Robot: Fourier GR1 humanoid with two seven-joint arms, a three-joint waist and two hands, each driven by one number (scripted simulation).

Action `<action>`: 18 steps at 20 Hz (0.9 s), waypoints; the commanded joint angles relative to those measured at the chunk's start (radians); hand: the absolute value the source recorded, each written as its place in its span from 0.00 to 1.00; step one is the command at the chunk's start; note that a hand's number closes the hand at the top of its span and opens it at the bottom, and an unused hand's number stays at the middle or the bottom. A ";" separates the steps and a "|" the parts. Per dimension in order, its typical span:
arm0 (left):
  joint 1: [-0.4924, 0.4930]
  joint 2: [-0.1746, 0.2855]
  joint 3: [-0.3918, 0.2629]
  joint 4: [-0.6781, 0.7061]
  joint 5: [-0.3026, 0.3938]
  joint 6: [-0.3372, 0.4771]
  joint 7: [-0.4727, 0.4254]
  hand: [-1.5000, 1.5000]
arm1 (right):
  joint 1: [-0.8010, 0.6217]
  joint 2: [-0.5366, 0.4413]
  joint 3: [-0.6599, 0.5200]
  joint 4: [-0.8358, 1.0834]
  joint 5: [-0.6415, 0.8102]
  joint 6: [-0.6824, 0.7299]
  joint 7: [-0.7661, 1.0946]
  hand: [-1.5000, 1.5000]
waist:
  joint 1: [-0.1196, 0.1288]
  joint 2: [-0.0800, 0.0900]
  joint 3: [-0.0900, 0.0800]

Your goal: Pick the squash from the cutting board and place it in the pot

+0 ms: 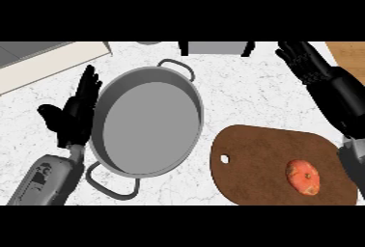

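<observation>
An orange-red squash (303, 177) lies on the brown cutting board (257, 154), toward its right side. A wide grey pot (107, 125) with two loop handles sits left of the board, and nothing is inside it. My left hand (75, 113) stands open just left of the pot's rim, fingers pointing up. At the far right my right hand (306, 60) is open, well above the board and apart from the squash.
A grey appliance (214, 47) sits at the counter's back edge. A pale panel (43, 60) runs across the upper left corner and a wooden surface (349, 53) shows at the upper right. White marble counter (242, 91) lies between pot and board.
</observation>
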 commanded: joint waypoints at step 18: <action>0.339 0.250 0.087 -0.090 -0.031 -0.108 0.054 0.50 | 0.945 -0.108 -0.358 0.022 0.299 -0.308 -0.499 0.00 | -0.027 -0.006 0.014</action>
